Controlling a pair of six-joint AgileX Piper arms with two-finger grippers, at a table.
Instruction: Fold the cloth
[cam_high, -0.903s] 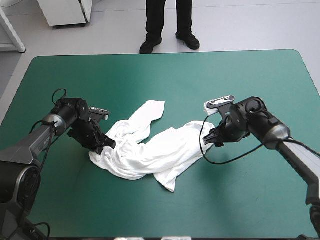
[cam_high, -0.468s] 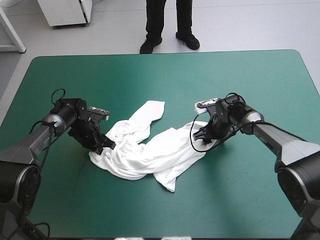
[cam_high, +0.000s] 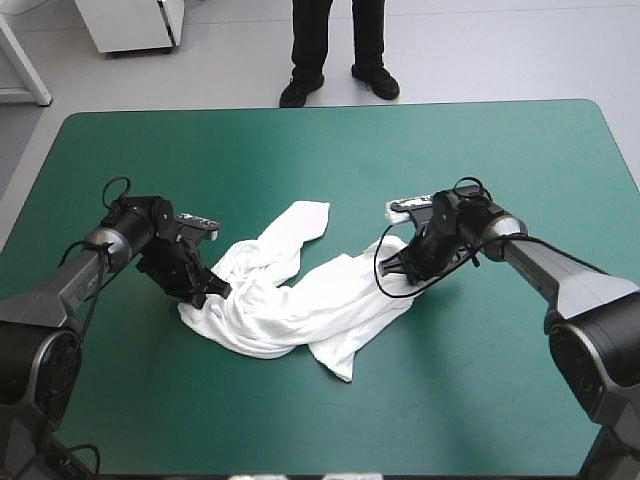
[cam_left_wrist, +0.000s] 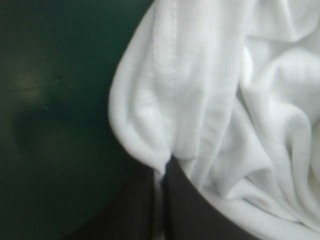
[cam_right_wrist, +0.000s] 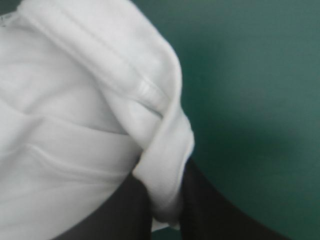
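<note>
The T-shirt lies crumpled mid-tabletop, one tail trailing toward the near edge. The left fingers are all but shut on a hemmed fold at its left end, same as before. The news is opposite: the right fingers, clear of the cloth a moment ago, have slid in and now pinch a seamed fold at the right end. Both ends look secured, so a lift-and-spread seems next. Beyond the fingers, a sleeve points away.

White short-sleeved cloth T-shirt: soft matt knit, creased, stitched hem ridges. Teal-green bench cover: smooth, faint sheen. Left gripper, right gripper: black fingers smooth, matt.
</note>
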